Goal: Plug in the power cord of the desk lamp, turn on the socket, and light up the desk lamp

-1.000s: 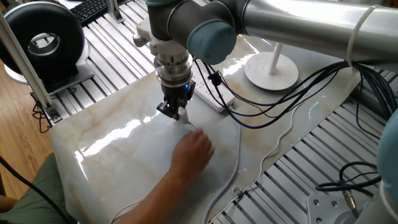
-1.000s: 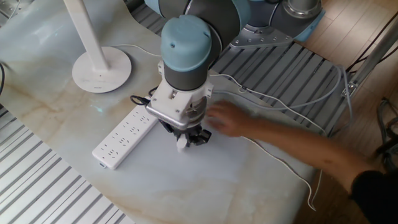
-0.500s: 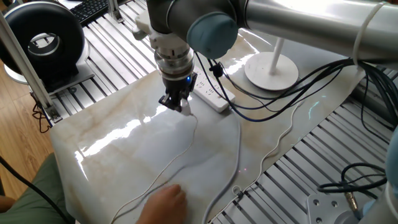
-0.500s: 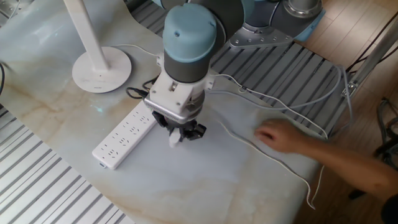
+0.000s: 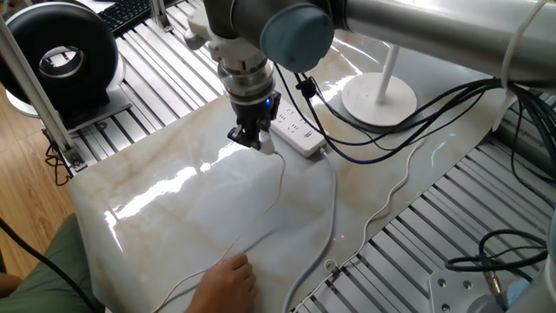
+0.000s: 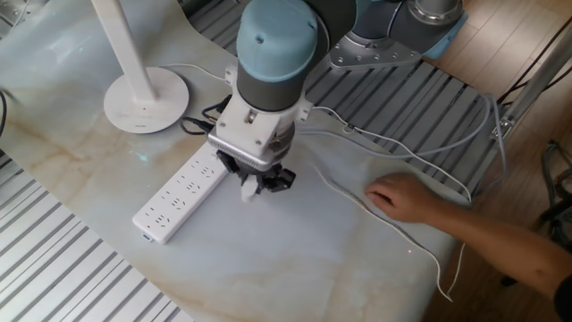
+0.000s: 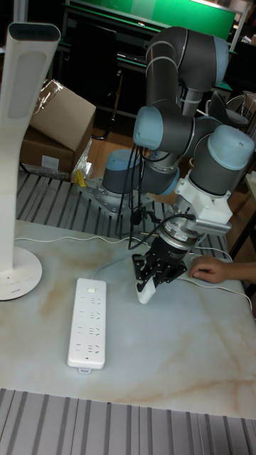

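My gripper (image 5: 250,137) (image 6: 257,182) (image 7: 153,273) is shut on the small white plug (image 7: 145,291) (image 6: 251,191) of the power cord (image 5: 280,186), held just above the marble table. The thin cable trails back across the table toward a person's hand (image 6: 401,198). The socket (image 5: 295,136) (image 6: 179,197) (image 7: 87,323), a flat white power strip, lies close beside the gripper, and the plug hangs near its edge without touching it. The desk lamp's round base (image 5: 380,97) (image 6: 146,98) (image 7: 14,264) stands beyond the strip, its pole upright.
A person's hand (image 5: 228,280) (image 7: 213,270) rests on the table near the cord. A black round fan (image 5: 61,56) stands off the table's far left corner. Black robot cables (image 5: 408,130) loop over the strip's end. Slatted metal framing (image 6: 420,107) surrounds the marble top.
The gripper has carried the plug closer to the power strip. The person's hand let go near the plug and drew back toward the table edge.
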Available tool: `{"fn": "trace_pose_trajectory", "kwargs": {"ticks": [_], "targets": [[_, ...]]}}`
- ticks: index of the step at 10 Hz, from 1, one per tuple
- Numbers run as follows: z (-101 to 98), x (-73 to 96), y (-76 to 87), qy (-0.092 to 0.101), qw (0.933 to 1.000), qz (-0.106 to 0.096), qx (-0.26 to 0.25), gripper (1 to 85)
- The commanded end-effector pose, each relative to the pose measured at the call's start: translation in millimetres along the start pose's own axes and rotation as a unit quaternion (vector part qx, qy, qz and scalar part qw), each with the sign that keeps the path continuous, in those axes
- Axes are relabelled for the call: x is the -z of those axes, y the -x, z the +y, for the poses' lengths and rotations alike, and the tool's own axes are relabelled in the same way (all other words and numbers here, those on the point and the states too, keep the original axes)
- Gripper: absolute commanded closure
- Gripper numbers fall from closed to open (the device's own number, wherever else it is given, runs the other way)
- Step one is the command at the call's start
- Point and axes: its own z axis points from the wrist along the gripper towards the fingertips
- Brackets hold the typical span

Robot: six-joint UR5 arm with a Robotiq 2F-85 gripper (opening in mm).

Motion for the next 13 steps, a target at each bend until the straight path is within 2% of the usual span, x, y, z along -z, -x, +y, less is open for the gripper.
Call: {"fn": "trace_pose_trajectory", "kwargs": {"ticks": [1,2,3,4,5,6,8,10,11,12,13], "targets": [[1.0,3.3,-2.6,0.003,0.9983,0.004,-0.057,84.7],[-0.5,3.3,-1.2,0.001,0.9975,0.001,-0.071,84.7],[-13.3,2.3,1.3,-0.019,0.9985,-0.002,-0.051,84.7],[-39.6,-8.0,18.5,-0.017,0.9996,-0.010,-0.022,84.7],[-67.3,-12.2,32.8,-0.026,0.9996,-0.014,0.005,84.7],[-87.5,-11.6,44.6,-0.025,0.9992,-0.017,0.028,84.7],[-114.6,-6.4,62.0,-0.040,0.9977,-0.022,0.051,84.7],[-124.0,-4.2,77.1,-0.051,0.9965,-0.028,0.060,84.7],[-118.2,-4.6,78.5,-0.044,0.9975,-0.027,0.047,84.7],[-102.4,-5.8,72.6,-0.012,0.9996,-0.018,0.017,84.7],[-91.6,-5.9,69.6,0.009,0.9998,-0.012,-0.009,84.7]]}}
